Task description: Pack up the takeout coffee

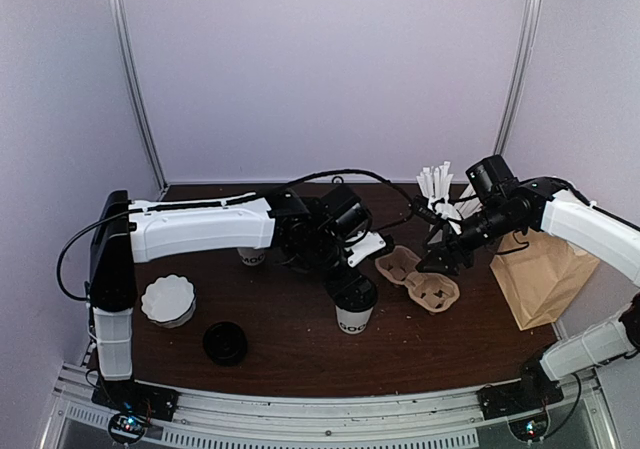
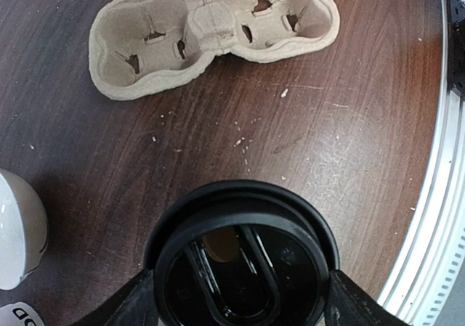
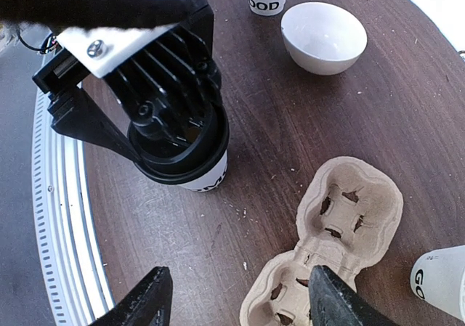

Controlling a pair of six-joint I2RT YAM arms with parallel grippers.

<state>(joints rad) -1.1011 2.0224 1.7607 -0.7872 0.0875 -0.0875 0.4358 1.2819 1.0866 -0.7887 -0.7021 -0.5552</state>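
Takeout coffee (image 1: pixel 354 309) is sitting upright on the table (image 1: pixel 290 359) just right of centre in the top view, black lid on, and I'm reaching across from the left to hold it. At the left edge I'm seeing a white bowl (image 1: pixel 168 300), then a loose black lid (image 1: pixel 225 343) lying flat low in the frame, then a lidless printed cup (image 1: pixel 252 257) half hidden behind the left arm. Next comes the left gripper (image 2: pixel 242 275), reaching down over the coffee; in its wrist view its fingers (image 2: pixel 136 304) are pressing against opposite sides of the lid's rim, so I'm reading it as pinching the cup at the top. Just right of the cup, apart from it, the pulp cup carrier (image 1: pixel 418 277) is lying with its wells empty. The right gripper (image 3: pixel 238 271) is hovering above the carrier's near end with its fingers spread and nothing between them. Further right a cup of white sticks (image 1: pixel 440 209) is standing at the back, and a brown paper bag (image 1: pixel 540 274) is resting at the right edge. I'm judging that the cup is capped and gripped but not yet seated. Next I'm planning a straight lift, a short carry right and a level descent into the nearer well, wary that a rim grip could pop the lid.
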